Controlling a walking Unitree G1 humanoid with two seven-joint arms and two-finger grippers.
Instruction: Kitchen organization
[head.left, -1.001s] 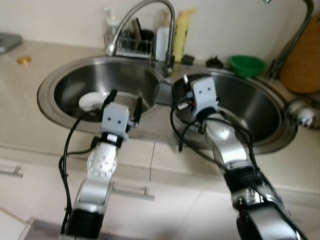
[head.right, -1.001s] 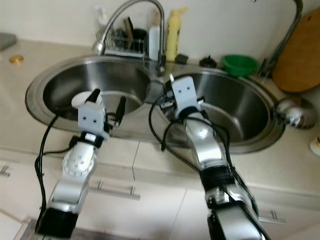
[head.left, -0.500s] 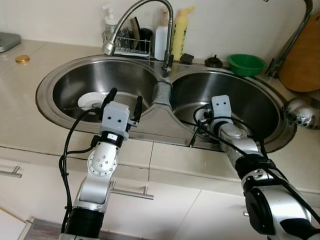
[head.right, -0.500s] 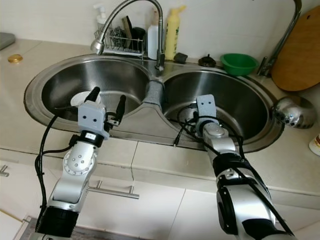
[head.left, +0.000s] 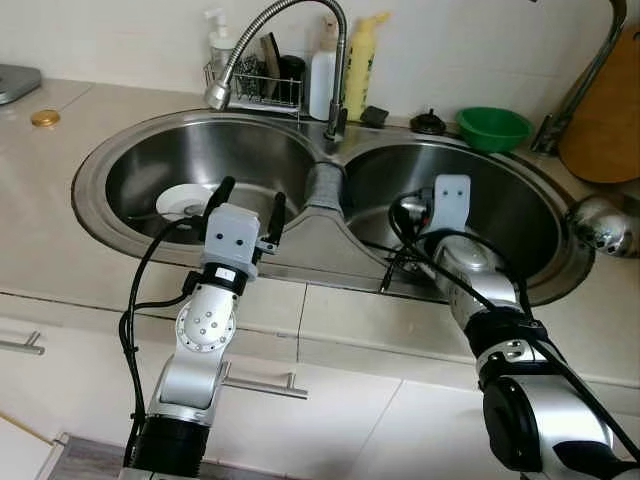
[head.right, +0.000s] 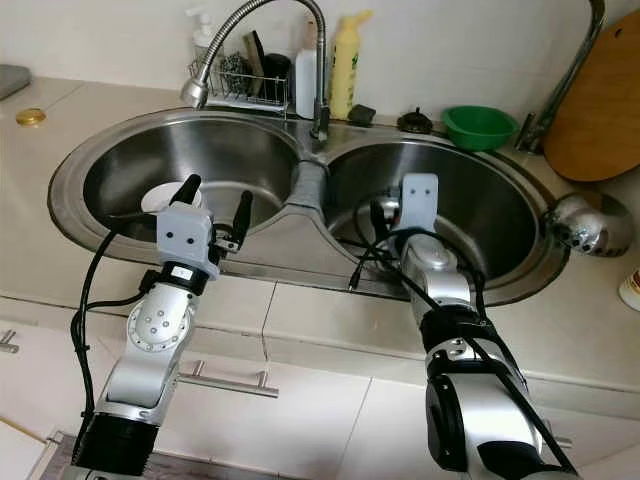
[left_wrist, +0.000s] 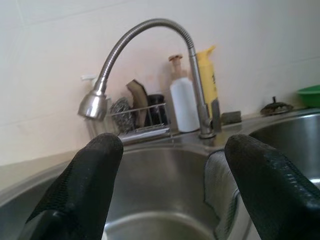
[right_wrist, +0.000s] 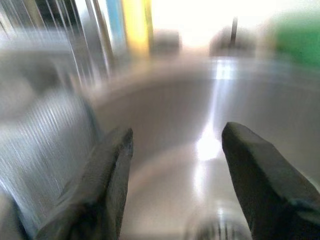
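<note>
Two hands at the double sink (head.left: 120, 150)

Our left hand (head.left: 248, 200) hovers spread over the left basin near a white plate (head.left: 185, 202) — our right hand (right_wrist: 172, 165), fingers apart and empty, is in the right basin.

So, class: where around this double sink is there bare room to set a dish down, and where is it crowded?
Bare counter lies left of the left basin, bordered by the gold lid. The right basin's floor is free beyond the right gripper. Crowded: the ledge behind the faucet, with the wire rack, bottles and green bowl; a white plate sits in the left basin.
</note>
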